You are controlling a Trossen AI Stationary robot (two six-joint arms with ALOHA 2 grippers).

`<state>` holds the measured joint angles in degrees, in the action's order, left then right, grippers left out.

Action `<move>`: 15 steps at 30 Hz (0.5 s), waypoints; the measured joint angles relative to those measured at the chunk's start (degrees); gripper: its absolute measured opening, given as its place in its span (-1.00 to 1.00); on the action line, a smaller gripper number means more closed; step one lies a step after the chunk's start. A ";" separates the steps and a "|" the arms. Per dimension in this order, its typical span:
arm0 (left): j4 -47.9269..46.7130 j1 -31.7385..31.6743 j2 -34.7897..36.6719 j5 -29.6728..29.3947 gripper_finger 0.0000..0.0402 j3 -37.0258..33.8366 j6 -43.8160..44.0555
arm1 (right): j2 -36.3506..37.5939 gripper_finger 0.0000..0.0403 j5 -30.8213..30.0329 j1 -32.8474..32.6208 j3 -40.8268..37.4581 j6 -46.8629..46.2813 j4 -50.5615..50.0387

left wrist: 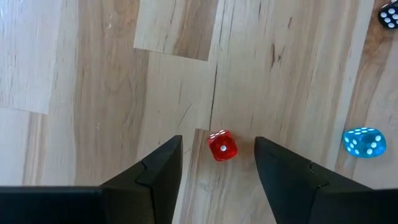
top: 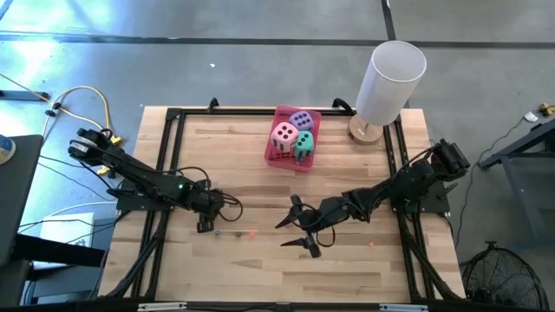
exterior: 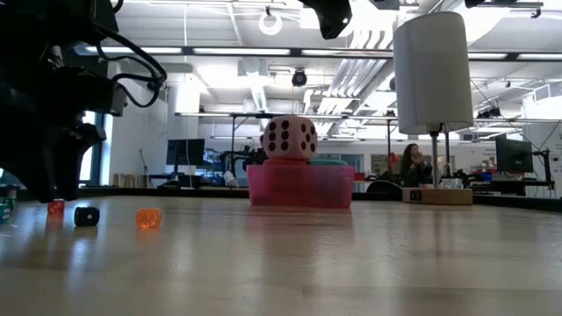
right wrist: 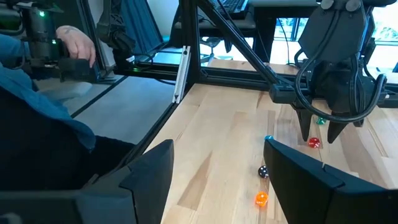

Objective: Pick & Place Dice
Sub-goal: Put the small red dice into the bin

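With three big dice (top: 293, 137) already in the pink tray (top: 276, 157) by the bench's far edge, the left tool (left wrist: 217, 163), jaws apart and empty, straddles a small red die (left wrist: 221, 146) and should descend centred before closing; the right tool (top: 301, 229) waits wide open.

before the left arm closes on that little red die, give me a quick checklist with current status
1. Small red die sits between the left gripper fingers: ok, on the bare wood in the gap.
2. Left jaws open wide enough: ok, a gap shows on both sides of the die.
3. Neighbours clear of the fingers: ok, the blue die and black die lie apart to one side.
4. Right gripper out of the way: ok, open and waiting mid-table.
5. Pink tray has room: cannot tell, the pink, purple and teal big dice fill much of it.
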<state>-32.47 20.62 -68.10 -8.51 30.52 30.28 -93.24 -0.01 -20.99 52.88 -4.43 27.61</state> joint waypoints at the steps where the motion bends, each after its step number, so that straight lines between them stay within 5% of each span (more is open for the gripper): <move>1: -0.01 0.00 0.00 0.00 -0.05 0.00 0.10 | 0.01 0.20 0.00 0.00 0.00 0.00 -0.02; 15: 1.47 0.00 -0.01 -0.02 -0.05 0.02 0.70 | 0.01 0.20 0.00 0.00 0.00 0.13 -0.12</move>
<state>-31.00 20.62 -68.10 -8.54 30.55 30.98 -93.23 -0.01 -20.99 52.88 -4.29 27.49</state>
